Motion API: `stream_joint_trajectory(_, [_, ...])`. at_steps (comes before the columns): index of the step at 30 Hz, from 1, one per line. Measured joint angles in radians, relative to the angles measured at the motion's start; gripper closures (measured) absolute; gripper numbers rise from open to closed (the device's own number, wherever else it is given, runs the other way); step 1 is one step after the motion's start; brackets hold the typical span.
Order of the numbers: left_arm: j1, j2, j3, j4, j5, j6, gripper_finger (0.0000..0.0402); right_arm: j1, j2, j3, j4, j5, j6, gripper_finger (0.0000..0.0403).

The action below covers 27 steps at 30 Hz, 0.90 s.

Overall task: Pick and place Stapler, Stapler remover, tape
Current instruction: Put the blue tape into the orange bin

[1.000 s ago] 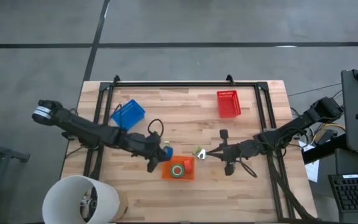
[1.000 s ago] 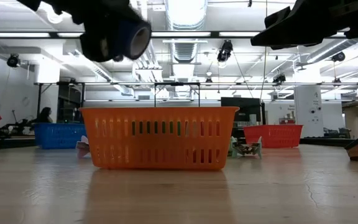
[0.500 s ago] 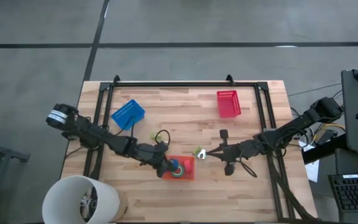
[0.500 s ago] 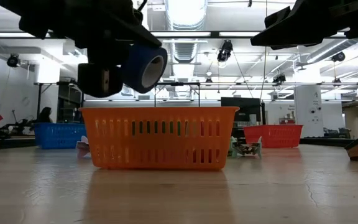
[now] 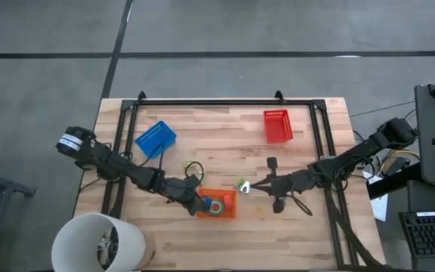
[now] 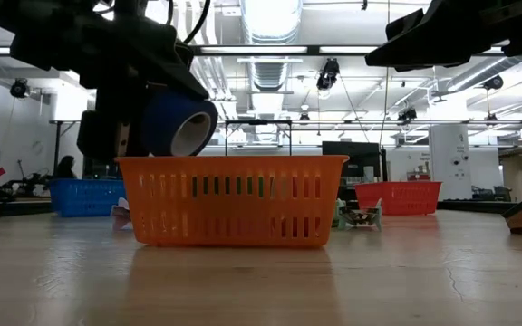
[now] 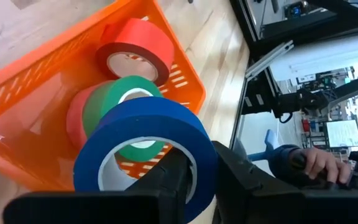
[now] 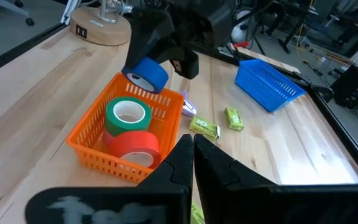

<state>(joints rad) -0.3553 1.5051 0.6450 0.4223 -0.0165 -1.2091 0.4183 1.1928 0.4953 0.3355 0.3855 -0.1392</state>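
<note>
My left gripper (image 7: pixel 201 168) is shut on a blue tape roll (image 7: pixel 145 146) that hangs over the left end of the orange basket (image 5: pixel 226 205), its lower edge about at the rim (image 6: pixel 234 160) in the low view. In the basket lie a red roll (image 7: pixel 133 50), a green roll (image 7: pixel 124 102) and a pinkish-red roll (image 7: pixel 74 115) under the green one. My right gripper (image 8: pixel 192 144) is shut on nothing and hovers just right of the basket, near a small yellow-green object (image 5: pixel 242 183) on the table. My left gripper holds the blue roll by its wall (image 7: pixel 197 163), one finger (image 7: pixel 174 180) inside the core hole and the other (image 7: pixel 232 171) outside. The roll is lifted clear, standing on edge with its hole about level, above the rolls in the basket.
A blue basket (image 5: pixel 155 138) stands far left and a red basket (image 5: pixel 277 125) far right. Two yellow-green objects (image 8: pixel 204 128) (image 8: pixel 233 118) lie behind the orange basket, a silvery object (image 5: pixel 272 163) right of centre. A white round shade (image 5: pixel 100 242) sits at the near left corner.
My left gripper, keeping hold of the blue roll, has moved toward the near edge and a little right, from behind the orange basket's left end to over it. It has come down until the roll's lower edge is about level with the basket's rim.
</note>
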Motion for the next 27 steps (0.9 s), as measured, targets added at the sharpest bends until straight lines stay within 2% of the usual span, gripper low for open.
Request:
stream_joint_trajectory(6, [-0.001,0.0,-0.001,0.018,-0.001,-0.001,0.0313,0.0,0.0,0.0,0.0,0.0,-0.003,0.0394])
stream_joint_trajectory(19, [-0.001,-0.003,-0.002,0.027,-0.001,0.007,0.023,0.0,0.0,0.0,-0.001,0.0,-0.011,0.0394])
stream_joint_trajectory(23, [0.0,-0.003,-0.008,0.004,0.057,-0.062,0.0223,0.0,0.0,0.0,-0.001,0.0,-0.011,0.0394])
stream_joint_trajectory(27, [-0.001,-0.005,-0.007,0.013,0.044,-0.054,0.0223,0.0,0.0,0.0,-0.001,0.0,-0.011,0.0394])
